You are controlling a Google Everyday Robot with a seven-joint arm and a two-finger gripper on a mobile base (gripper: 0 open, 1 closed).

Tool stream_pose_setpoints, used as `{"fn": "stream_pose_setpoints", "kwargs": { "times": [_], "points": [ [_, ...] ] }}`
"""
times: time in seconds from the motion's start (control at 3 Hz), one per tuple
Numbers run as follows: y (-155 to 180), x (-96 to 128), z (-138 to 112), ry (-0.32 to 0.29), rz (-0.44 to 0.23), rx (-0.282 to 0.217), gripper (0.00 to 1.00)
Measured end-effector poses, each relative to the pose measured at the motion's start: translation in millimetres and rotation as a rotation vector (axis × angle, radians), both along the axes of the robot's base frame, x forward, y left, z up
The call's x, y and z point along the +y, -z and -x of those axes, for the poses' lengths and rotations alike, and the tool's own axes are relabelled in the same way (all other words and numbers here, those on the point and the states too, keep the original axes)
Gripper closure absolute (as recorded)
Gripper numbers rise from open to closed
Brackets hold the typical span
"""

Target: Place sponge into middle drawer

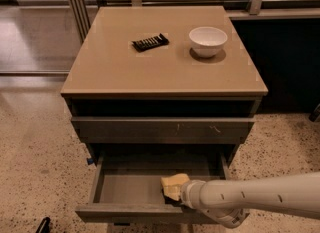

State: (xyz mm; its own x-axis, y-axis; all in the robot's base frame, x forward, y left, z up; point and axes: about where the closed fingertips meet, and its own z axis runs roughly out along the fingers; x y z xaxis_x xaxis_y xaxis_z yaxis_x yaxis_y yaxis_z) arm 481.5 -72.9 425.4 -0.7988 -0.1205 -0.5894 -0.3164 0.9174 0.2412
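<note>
The pale-yellow sponge is inside the open middle drawer, at the right part of its flat grey tray. My gripper reaches in from the right at the end of the white arm. It is right at the sponge, touching its lower right side. The gripper's tip is mostly hidden behind the sponge and the drawer front.
The closed grey drawer front with pale scratch marks sits just above the open drawer. A black ribbed bar and a white bowl stand on the tan cabinet top. Speckled floor lies all around.
</note>
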Motion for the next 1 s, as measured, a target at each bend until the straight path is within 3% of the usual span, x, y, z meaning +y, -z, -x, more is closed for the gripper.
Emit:
{"fn": "stream_pose_setpoints", "kwargs": {
  "times": [0.67, 1.0],
  "points": [
    [0.0, 0.0, 0.0, 0.000, 0.000, 0.000, 0.06],
    [0.0, 0.1, 0.0, 0.000, 0.000, 0.000, 0.00]
  ]
}}
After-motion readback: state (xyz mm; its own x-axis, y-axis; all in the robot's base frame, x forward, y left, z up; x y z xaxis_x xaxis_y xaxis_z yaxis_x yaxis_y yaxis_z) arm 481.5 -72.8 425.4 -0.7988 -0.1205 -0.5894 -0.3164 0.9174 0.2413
